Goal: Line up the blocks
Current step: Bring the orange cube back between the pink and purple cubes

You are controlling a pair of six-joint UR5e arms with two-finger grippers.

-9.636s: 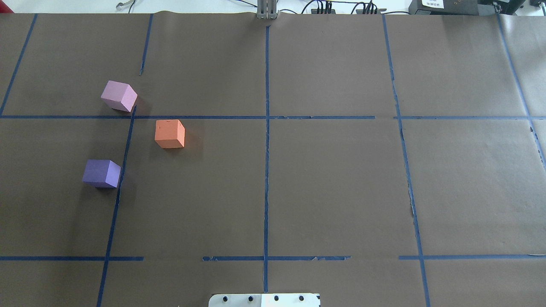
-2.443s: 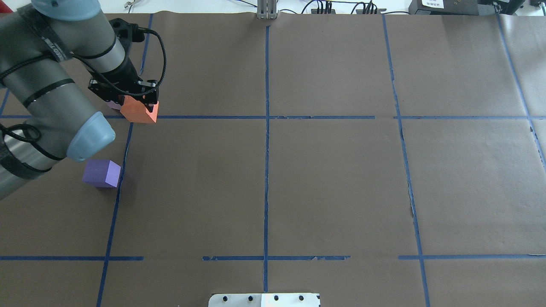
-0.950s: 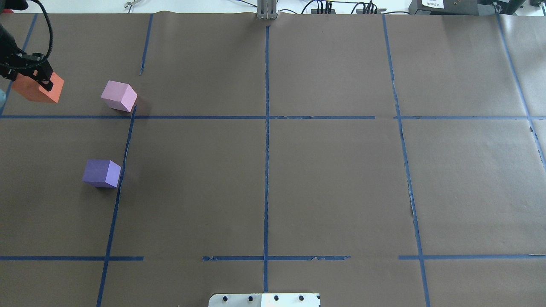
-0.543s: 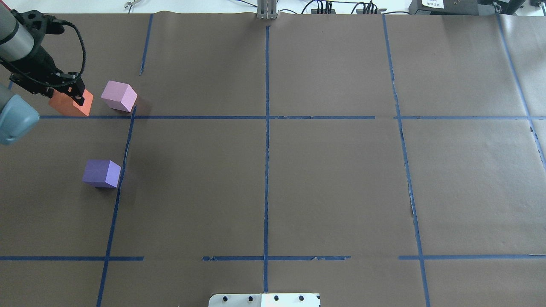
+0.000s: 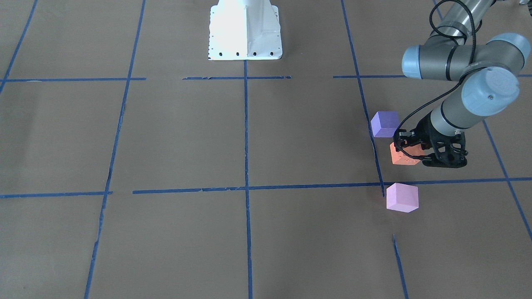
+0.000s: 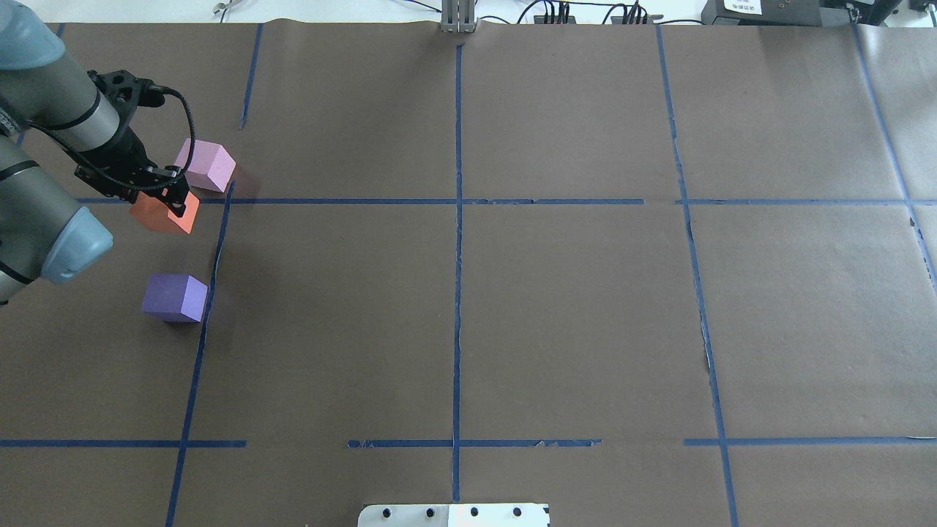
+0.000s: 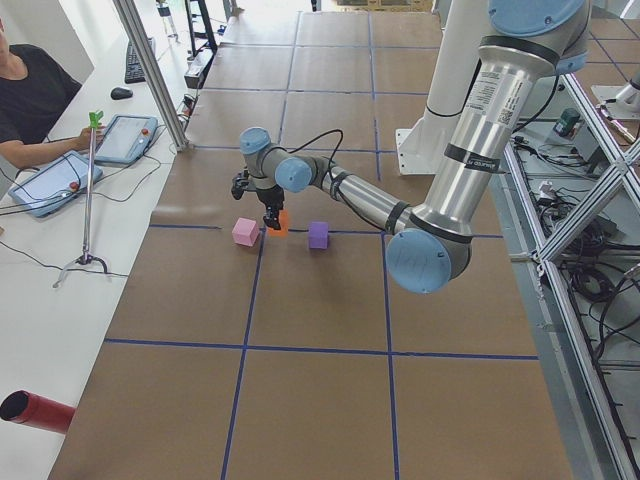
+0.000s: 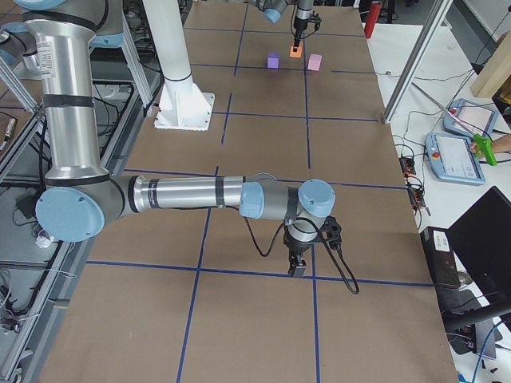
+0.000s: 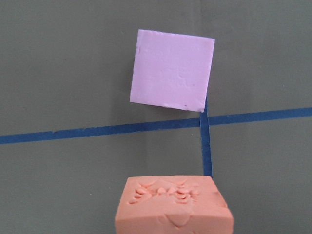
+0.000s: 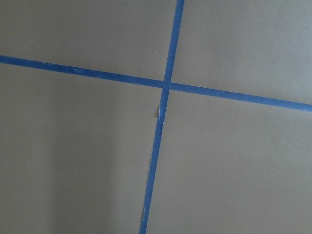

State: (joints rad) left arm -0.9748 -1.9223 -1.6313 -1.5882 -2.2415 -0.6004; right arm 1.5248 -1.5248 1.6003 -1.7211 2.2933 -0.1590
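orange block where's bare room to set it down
Bare table between the pink block and purple block, and all of it from them to the middle tape line. Tight beside the pink block, where the left gripper holds the orange block.

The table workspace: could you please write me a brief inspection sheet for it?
Surface: brown paper with blue tape grid, tape torn in places.
Job's things: orange block gripped, between pink block and purple block; none touching.
Clutter: nothing seen.
Grippers: left gripper, fingers shut on orange block; right gripper over bare paper, empty, whether open or shut cannot be told.
Cables: black cable loops along left wrist.
Surroundings: operator with tablets at side bench.
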